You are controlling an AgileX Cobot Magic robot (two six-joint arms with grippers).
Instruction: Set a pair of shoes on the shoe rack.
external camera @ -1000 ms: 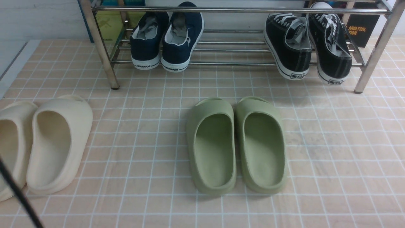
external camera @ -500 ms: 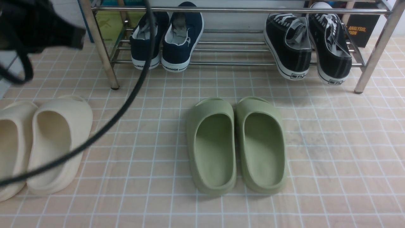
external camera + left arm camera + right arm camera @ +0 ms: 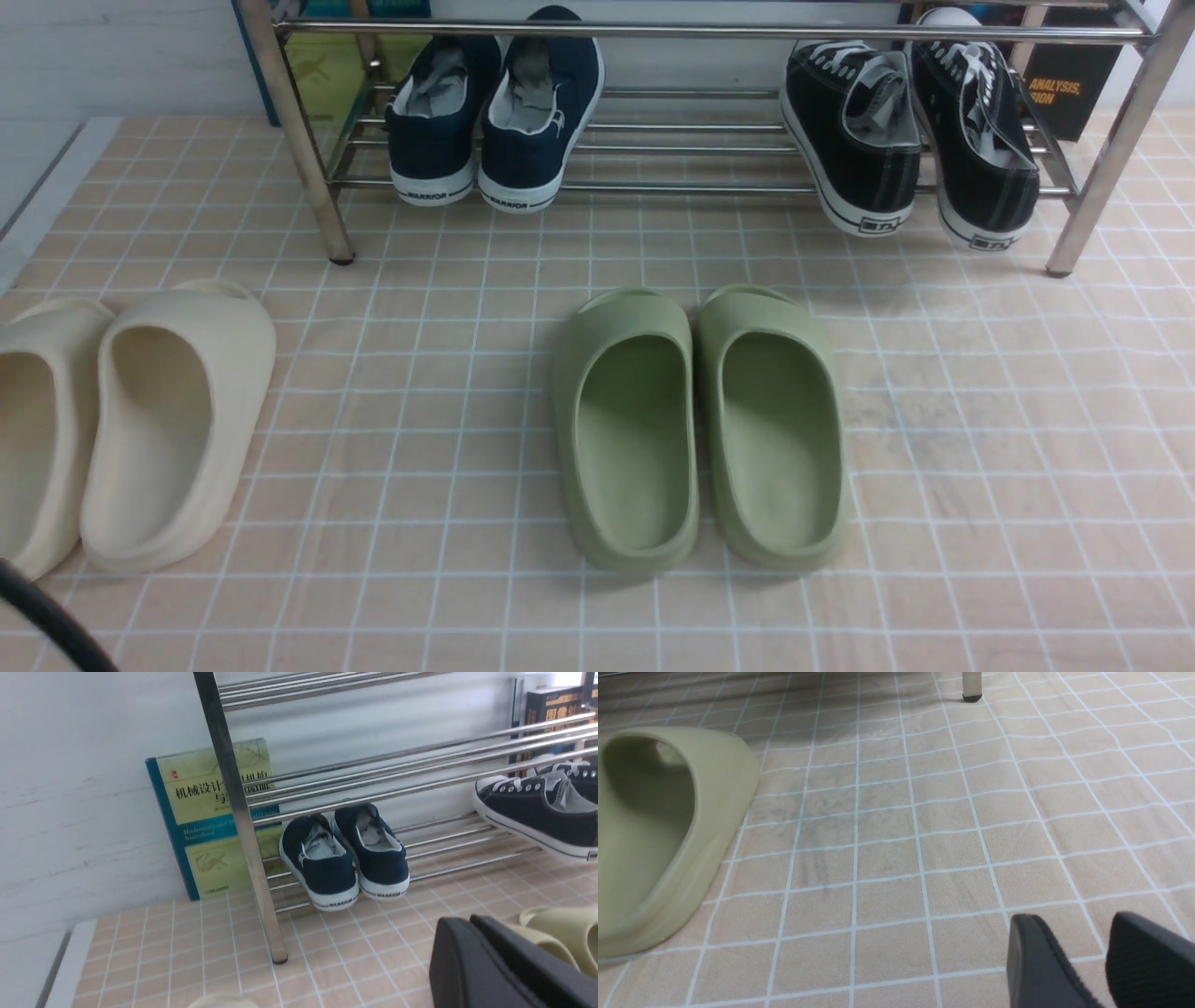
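Note:
The pair of shoes, two navy slip-ons with white soles (image 3: 434, 121) (image 3: 537, 117), rests side by side on the bottom bars of the chrome shoe rack (image 3: 709, 30), at its left end, heels toward me. The left wrist view shows the same shoes (image 3: 322, 865) (image 3: 378, 856) behind the rack's leg (image 3: 238, 812). My left gripper (image 3: 467, 920) is shut and empty, high over the floor, well short of the shoes. My right gripper (image 3: 1069, 926) is open over bare tiles with nothing between its fingers. Neither gripper appears in the front view.
Two black lace-up sneakers (image 3: 910, 131) hang on the rack's right end. Green slides (image 3: 695, 425) lie mid-floor and cream slides (image 3: 121, 420) at the left. A book (image 3: 205, 821) leans on the wall behind the rack. A black cable (image 3: 47, 621) crosses the bottom-left corner.
Half a second ago my left arm and its cable swept across the upper left of the front view; now they are gone and only a bit of cable shows. The shoes have not moved.

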